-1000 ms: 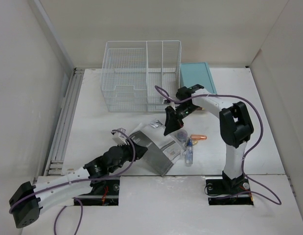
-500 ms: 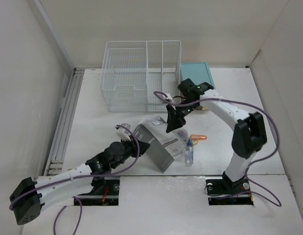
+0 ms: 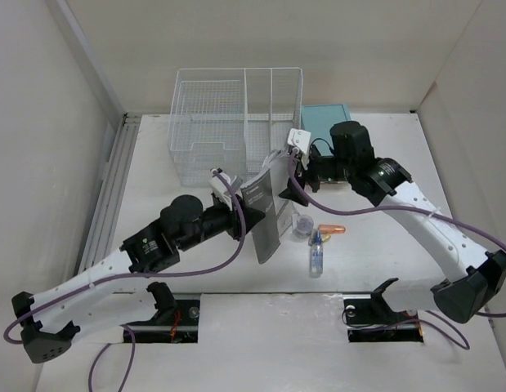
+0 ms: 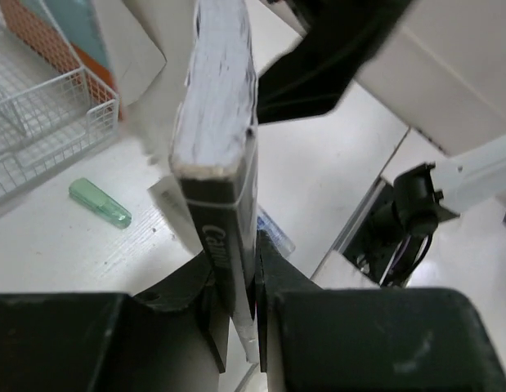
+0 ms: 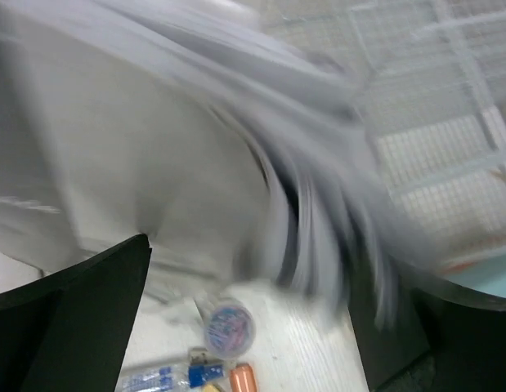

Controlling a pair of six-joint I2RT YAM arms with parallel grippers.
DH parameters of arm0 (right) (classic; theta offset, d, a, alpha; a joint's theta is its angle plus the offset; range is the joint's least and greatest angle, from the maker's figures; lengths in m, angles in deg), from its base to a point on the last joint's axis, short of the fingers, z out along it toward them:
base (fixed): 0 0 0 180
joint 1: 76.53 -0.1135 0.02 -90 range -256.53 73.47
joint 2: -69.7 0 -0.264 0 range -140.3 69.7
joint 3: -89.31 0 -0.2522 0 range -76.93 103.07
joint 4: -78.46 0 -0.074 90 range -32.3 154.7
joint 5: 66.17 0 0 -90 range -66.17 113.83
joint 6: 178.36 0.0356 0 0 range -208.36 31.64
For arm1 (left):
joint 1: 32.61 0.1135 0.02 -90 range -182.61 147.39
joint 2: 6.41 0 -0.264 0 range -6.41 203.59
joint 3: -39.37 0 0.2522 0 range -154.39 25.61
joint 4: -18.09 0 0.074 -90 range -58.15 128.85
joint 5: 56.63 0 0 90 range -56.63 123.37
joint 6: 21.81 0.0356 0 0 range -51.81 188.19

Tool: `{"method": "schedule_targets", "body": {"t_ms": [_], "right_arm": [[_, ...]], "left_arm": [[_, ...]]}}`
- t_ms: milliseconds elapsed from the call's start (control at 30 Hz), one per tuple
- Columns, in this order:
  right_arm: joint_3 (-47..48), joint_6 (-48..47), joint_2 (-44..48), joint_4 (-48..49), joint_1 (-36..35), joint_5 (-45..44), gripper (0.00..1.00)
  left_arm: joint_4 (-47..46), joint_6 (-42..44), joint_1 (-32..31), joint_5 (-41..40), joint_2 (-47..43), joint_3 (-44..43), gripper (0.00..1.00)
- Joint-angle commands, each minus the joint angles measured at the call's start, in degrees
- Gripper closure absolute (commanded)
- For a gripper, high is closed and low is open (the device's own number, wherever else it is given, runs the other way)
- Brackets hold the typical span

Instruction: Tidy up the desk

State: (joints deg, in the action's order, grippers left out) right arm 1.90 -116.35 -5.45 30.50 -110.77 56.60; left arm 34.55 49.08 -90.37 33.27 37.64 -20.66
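The left gripper [image 4: 236,304] is clamped on the spine of a book [image 4: 220,122]. The book runs straight out from the jaws, its spine facing the wrist camera. The right gripper [image 5: 253,261] has its fingers [image 5: 89,278] spread wide, with blurred pages filling the gap. I cannot tell whether they touch the pages. The desk [image 3: 154,188] lies beneath both sets of jaws. Under the right jaws on the desk are a round tub [image 5: 230,325], a bottle [image 5: 167,377] and an orange pen [image 5: 243,379]. The rack [image 3: 228,122] stands just beyond the right jaws. A green cap [image 4: 100,203] lies to the left of the left jaws.
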Motion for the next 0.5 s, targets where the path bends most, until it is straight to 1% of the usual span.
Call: {"method": "schedule_targets", "body": {"t_ms": [0, 67, 200, 233, 267, 367, 433, 467], "right_arm": [[-1.2, 3.1, 3.9, 7.5, 2.8, -5.0, 0.00], [-1.7, 3.1, 5.9, 9.9, 5.1, -6.2, 0.00], [-1.7, 3.1, 9.7, 11.1, 7.5, -4.7, 0.00], [-0.8, 2.2, 9.7, 10.0, 8.3, -4.0, 0.00], [-0.1, 1.4, 9.7, 7.9, 8.8, -1.4, 0.00], [1.6, -1.0, 10.2, 5.4, 10.9, 3.1, 0.00], [2.6, -1.8, 10.7, 4.3, 13.1, 5.3, 0.00], [4.1, -2.6, 10.7, 3.4, 13.8, 6.4, 0.00]], "left_arm": [[2.7, 10.1, -0.3, 8.7, 1.3, -9.7, 1.00], [5.8, 13.7, -0.3, 9.2, 2.4, -14.0, 1.00], [11.3, 15.0, -0.3, 10.6, 4.3, -17.2, 1.00], [12.1, 15.0, -0.3, 11.3, 4.3, -17.9, 1.00], [12.8, 15.0, -0.3, 11.3, 4.3, -17.9, 1.00], [16.5, 16.6, -0.3, 11.3, 4.3, -20.4, 1.00], [19.5, 18.6, -0.3, 8.3, 4.3, -23.3, 1.00], [20.5, 19.3, -0.3, 5.4, 4.3, -24.2, 1.00]]}}
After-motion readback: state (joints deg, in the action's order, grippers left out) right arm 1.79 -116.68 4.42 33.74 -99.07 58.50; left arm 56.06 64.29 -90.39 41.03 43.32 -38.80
